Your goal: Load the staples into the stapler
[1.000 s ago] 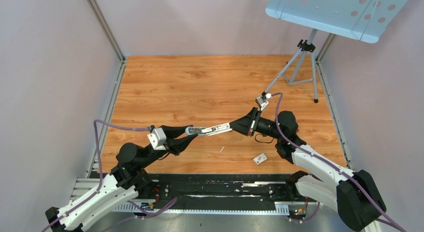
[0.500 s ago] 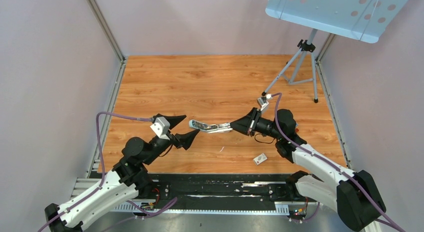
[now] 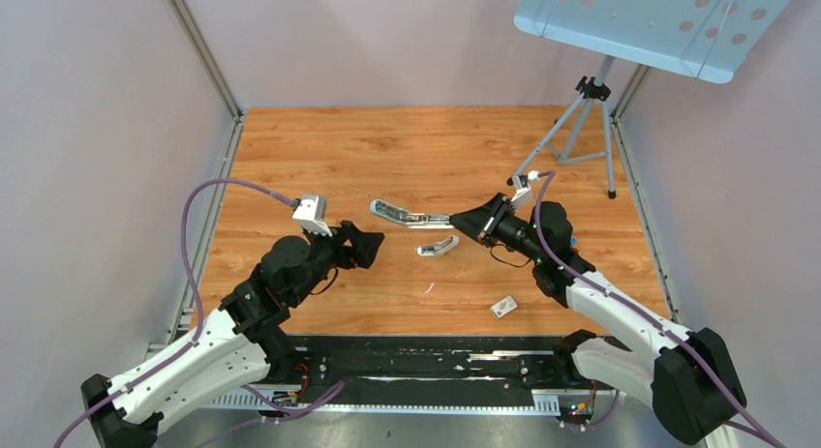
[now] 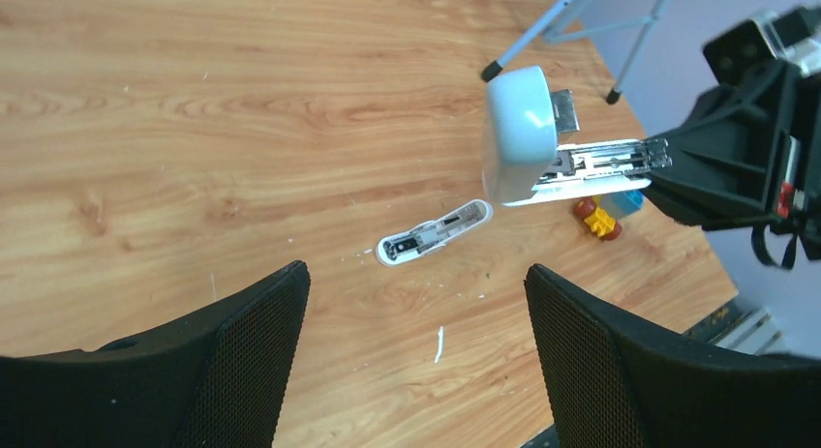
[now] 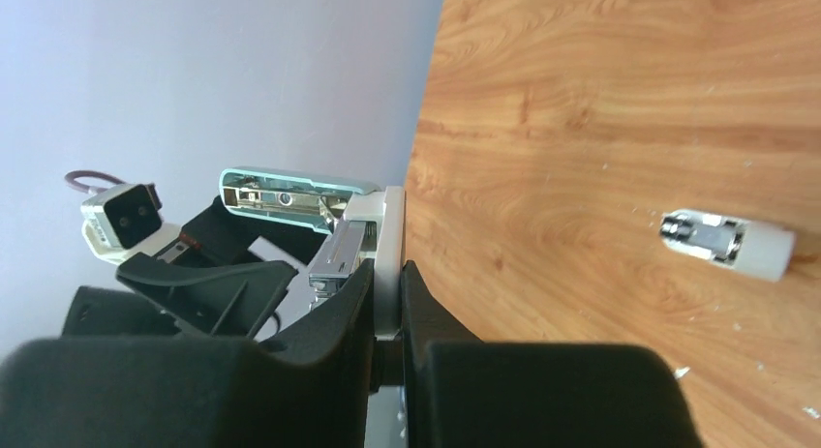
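My right gripper [image 3: 467, 223] is shut on one end of the stapler [image 3: 402, 214], a slim white-and-silver body held above the wood and pointing left. In the right wrist view the fingers [image 5: 349, 303] pinch its flat plate [image 5: 391, 250], and the hinged top [image 5: 290, 190] stands open. A separate white stapler piece [image 3: 438, 246] lies flat on the table below. My left gripper [image 3: 364, 247] is open and empty, apart from the stapler [image 4: 528, 134] and short of the loose piece [image 4: 433, 233]. The staples are out of view.
A small white box [image 3: 503, 307] lies near the table's front edge. A thin pale sliver [image 4: 439, 343] rests on the wood ahead of my left fingers. A small coloured toy [image 4: 602, 214] sits under the right arm. A tripod [image 3: 581, 129] stands at the back right.
My left gripper let go of the stapler, opened wide and drew back to the left. A white piece now lies on the table. The right gripper carried the stapler slightly away.
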